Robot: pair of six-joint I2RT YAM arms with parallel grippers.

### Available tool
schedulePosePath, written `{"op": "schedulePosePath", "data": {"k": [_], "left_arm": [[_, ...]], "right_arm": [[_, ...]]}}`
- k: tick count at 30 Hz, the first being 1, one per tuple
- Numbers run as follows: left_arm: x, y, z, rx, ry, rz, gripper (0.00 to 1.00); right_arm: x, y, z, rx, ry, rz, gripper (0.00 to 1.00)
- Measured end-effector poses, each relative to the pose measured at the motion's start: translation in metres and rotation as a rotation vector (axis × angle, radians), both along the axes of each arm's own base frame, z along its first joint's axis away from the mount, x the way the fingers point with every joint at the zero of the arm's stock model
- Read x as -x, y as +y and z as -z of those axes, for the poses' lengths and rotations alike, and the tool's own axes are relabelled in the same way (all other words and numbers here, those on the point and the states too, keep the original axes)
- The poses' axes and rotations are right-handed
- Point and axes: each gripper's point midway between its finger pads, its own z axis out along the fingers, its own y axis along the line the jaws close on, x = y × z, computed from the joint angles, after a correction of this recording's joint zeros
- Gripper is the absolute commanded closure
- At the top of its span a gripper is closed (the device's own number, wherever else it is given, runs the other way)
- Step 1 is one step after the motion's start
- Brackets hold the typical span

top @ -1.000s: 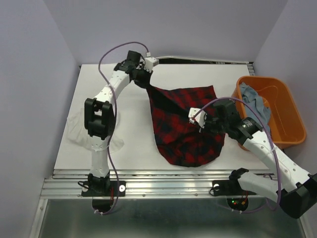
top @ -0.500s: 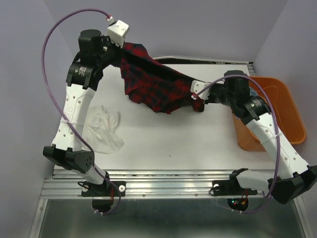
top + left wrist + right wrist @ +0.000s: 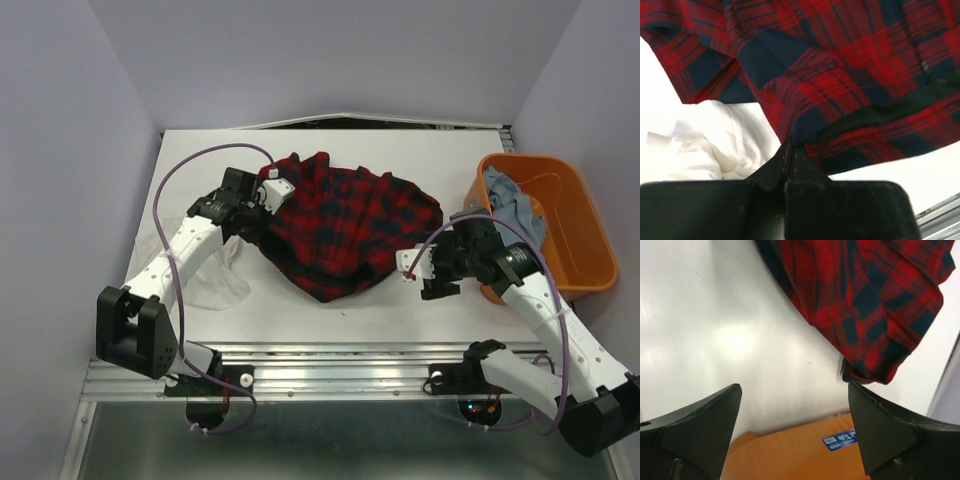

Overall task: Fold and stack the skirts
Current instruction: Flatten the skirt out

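We are pinching the plaid skirt (image 3: 345, 235) with our left hand (image 3: 790, 150) on the desk (image 3: 440, 160); our right hand (image 3: 794, 390) is hovering spread just beside it

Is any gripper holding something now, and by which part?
The left gripper pinches the red-and-black plaid cloth skirt by a fold at its left edge. The right gripper is open, holding nothing.
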Motion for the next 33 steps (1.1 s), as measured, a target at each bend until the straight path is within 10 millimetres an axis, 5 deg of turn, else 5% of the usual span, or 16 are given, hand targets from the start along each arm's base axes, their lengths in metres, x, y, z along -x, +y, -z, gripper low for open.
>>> {"op": "schedulePosePath", "data": {"k": [8,13,20,29,30,33], "left_arm": [[-0.007,-0.009,0.012,0.009,0.026,0.009,1.0],[-0.005,-0.011,0.018,0.004,0.05,0.016,1.0],[0.001,-0.015,0.02,0.021,0.074,0.047,0.95],[0.001,-0.025,0.007,0.064,0.088,0.081,0.88],[0.0,-0.026,0.006,0.067,0.089,0.085,0.86],[0.0,-0.028,0.006,0.068,0.101,0.094,0.75]], "right_arm": [[0.018,0.019,0.007,-0.18,0.294,0.244,0.27],[0.032,0.044,0.021,-0.284,0.56,0.375,0.19],[0.02,0.064,-0.006,-0.422,0.458,0.254,0.12],[-0.003,0.101,0.03,-0.312,0.402,0.025,0.08],[-0.003,0.106,0.032,-0.302,0.387,-0.005,0.09],[-0.001,0.119,0.036,-0.284,0.355,-0.076,0.49]]}}
